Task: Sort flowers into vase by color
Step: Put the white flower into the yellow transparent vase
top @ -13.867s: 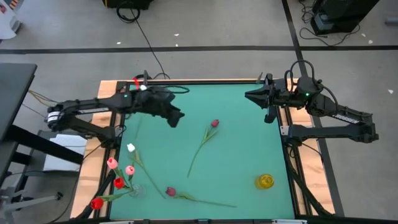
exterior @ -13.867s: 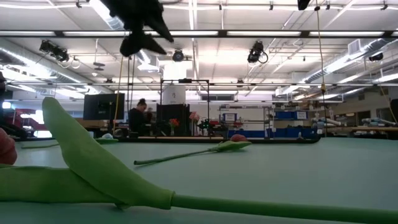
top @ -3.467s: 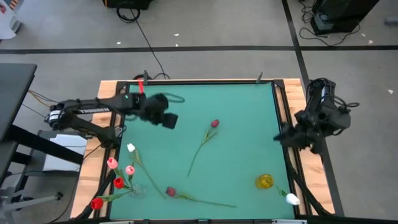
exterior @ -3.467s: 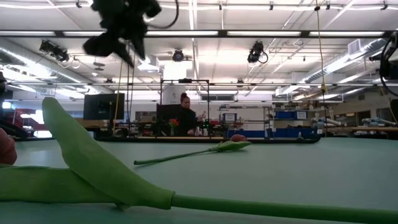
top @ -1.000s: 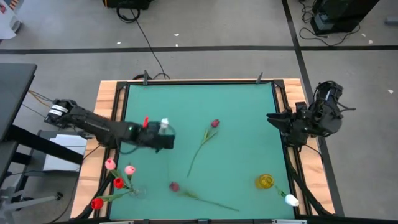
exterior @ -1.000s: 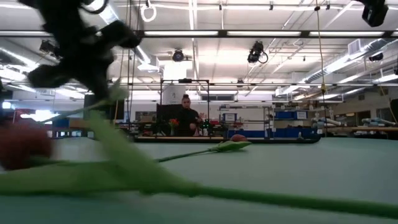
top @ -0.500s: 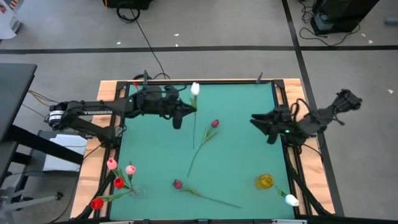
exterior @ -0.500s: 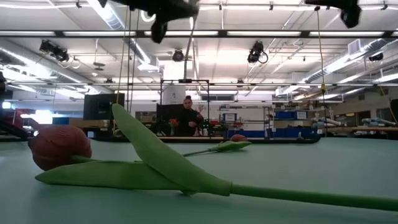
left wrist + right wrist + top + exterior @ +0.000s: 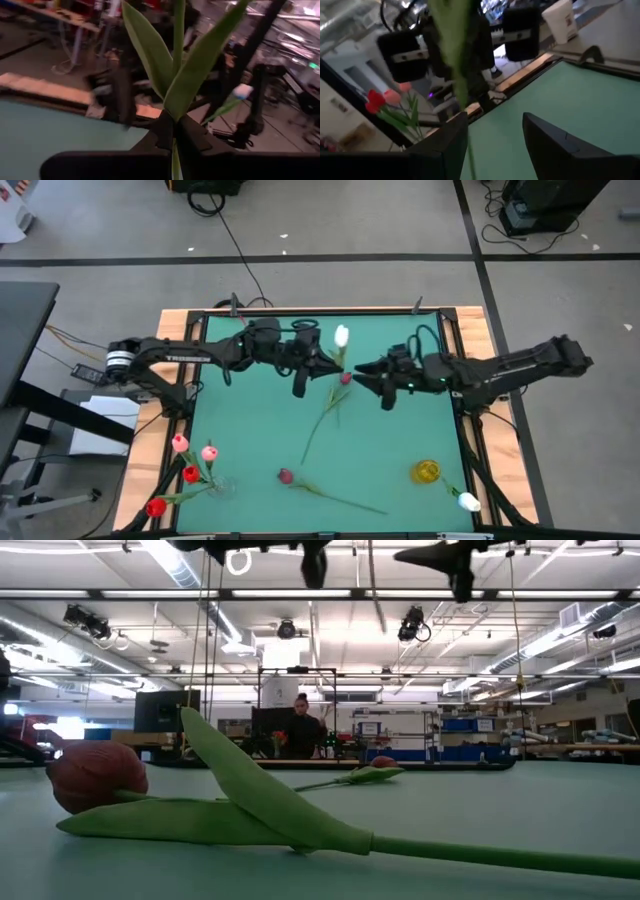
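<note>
My left gripper (image 9: pixel 325 363) is shut on a white tulip (image 9: pixel 341 335) above the middle of the table. In the left wrist view its long green leaves (image 9: pixel 150 50) rise past the shut gripper (image 9: pixel 175 122). My right gripper (image 9: pixel 362 370) is open and points at it from the right. In the right wrist view the blurred stem (image 9: pixel 456 65) stands between the open fingers, close beside one finger (image 9: pixel 451 142); whether it touches I cannot tell. A red tulip (image 9: pixel 345 378) and a maroon tulip (image 9: pixel 285 475) lie flat on the mat. My left gripper pinches the white tulip's stem just below where the leaves spread (image 9: pixel 174 114), between its two fingers. The fingers come level from the table's left and lie across the stem. The tulip is lifted clear of the mat, and its lower stem (image 9: pixel 370 575) hangs below the fingers.
A clear vase (image 9: pixel 220 486) at the near left corner holds red and pink tulips (image 9: pixel 190 472). A yellow vase (image 9: pixel 427 471) near the right edge has a white tulip (image 9: pixel 468 501) leaning out. The maroon tulip (image 9: pixel 95 775) fills the low view's foreground. People work far behind the table.
My left gripper has risen with the white tulip from the near left part of the mat, gone toward the far edge and then the middle, and rolled. My right gripper, now open, has moved from the right edge toward the middle, up to the tulip. The maroon tulip has shifted slightly.
</note>
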You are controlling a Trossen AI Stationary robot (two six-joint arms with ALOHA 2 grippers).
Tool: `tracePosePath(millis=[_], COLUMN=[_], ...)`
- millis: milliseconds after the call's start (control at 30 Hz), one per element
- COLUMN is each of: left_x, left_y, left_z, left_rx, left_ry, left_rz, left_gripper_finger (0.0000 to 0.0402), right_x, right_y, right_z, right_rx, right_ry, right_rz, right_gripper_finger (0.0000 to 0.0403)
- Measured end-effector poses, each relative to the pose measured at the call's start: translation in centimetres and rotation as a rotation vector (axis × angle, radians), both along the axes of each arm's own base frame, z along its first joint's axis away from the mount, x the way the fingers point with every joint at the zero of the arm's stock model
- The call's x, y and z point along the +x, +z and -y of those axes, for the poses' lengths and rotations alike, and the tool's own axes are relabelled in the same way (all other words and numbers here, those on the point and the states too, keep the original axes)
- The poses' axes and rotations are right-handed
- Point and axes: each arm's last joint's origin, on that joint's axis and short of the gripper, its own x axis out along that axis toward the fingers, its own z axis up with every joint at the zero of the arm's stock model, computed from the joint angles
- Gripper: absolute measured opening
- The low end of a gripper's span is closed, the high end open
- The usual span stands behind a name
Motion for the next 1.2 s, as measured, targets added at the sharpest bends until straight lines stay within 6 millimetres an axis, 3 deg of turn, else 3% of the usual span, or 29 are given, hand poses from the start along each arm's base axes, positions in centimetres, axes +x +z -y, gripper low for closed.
tracePosePath(millis=[200,367,567,767,1200], left_x=[1.7,1.9,1.6,1.4,1.4], left_y=[0.7,0.9,1.0,0.9,0.9], left_z=[0.2,0.2,0.0,-0.5,-0.8], left_rx=[0.041,0.057,0.086,0.110,0.135], left_ry=[-0.047,-0.063,-0.040,-0.019,-0.009], left_rz=[0.012,0.021,0.020,-0.001,0.007], left_gripper_finger=[0.0013,0.0013,0.0013,0.0013,0.0013], right_x=[2.2,2.8,1.5,-0.3,2.3], right_y=[0.8,1.4,1.7,3.5,2.0], right_z=[0.4,0.5,0.6,0.6,0.8], right_rx=[-0.057,-0.099,-0.090,-0.109,-0.158], right_ry=[0.070,0.127,0.167,0.186,0.143], right_rz=[-0.023,-0.026,-0.083,-0.003,-0.018], right_gripper_finger=[0.0197,0.0188,0.0164,0.0163,0.0162])
